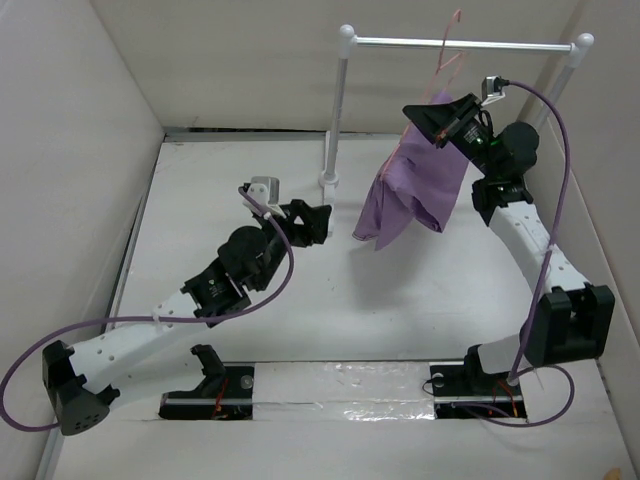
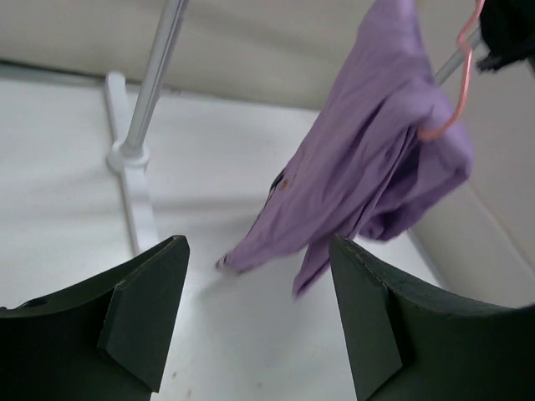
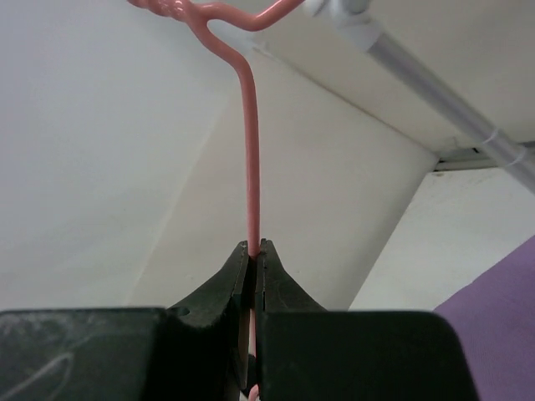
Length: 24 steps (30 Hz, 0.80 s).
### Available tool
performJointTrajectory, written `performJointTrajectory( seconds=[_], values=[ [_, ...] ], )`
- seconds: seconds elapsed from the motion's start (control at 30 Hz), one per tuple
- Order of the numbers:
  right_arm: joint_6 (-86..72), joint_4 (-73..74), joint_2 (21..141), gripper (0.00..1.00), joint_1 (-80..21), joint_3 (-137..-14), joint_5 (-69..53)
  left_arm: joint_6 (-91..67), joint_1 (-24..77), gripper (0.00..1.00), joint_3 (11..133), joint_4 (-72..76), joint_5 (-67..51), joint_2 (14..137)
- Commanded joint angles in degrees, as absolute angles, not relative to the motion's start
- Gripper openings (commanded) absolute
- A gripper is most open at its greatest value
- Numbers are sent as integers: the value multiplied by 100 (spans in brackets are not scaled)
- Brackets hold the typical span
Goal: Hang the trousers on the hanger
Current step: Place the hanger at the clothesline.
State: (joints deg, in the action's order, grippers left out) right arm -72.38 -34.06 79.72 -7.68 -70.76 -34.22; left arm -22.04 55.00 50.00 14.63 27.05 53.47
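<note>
The trousers (image 1: 410, 195) hang bunched over the hanger (image 1: 446, 58), up in the air to the right of the rack's post. Most of the cloth falls to one side, and the lowest end is near the table (image 1: 300, 310) but, as far as we can tell, clear of it. That lopsided drape is our first worry. Nothing pins the cloth, so a tilt or jolt of the hanger could let the heavier side drag the rest off the wire.

The right gripper (image 3: 255, 251) is clamped tight on the hanger's thin wire, below its twisted neck. The wire is slender and round, so we judge it could spin or slide between the pads and set the load swinging.

The hanger's top rises beside the bar (image 1: 460, 44); we cannot tell whether the hook is over it. If the gripper lets go before the hook is seated, hanger and trousers drop together.

The left gripper (image 2: 257, 246) is spread wide and holds nothing. It sits well above the table, facing the cloth from well apart. If it reaches in to tidy the cloth, a finger could snag a leg and pull it down.
</note>
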Motion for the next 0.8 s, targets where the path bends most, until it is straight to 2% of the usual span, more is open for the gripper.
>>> performJointTrajectory(
  seconds=[0.0, 0.3, 0.77],
  values=[
    [-7094, -3534, 8252, 0, -502, -7628, -3700, -2478, 5493, 65, 4668, 1574, 2812, 4967],
    [-6970, -3305, 8894, 0, 69, -8419, -3999, -2672, 5493, 65, 3982, 1441, 2909, 4395],
    [-6821, -3384, 9668, 0, 579, -8104, -4263, -2874, 5493, 65, 3604, 1485, 2795, 4395]
  ],
)
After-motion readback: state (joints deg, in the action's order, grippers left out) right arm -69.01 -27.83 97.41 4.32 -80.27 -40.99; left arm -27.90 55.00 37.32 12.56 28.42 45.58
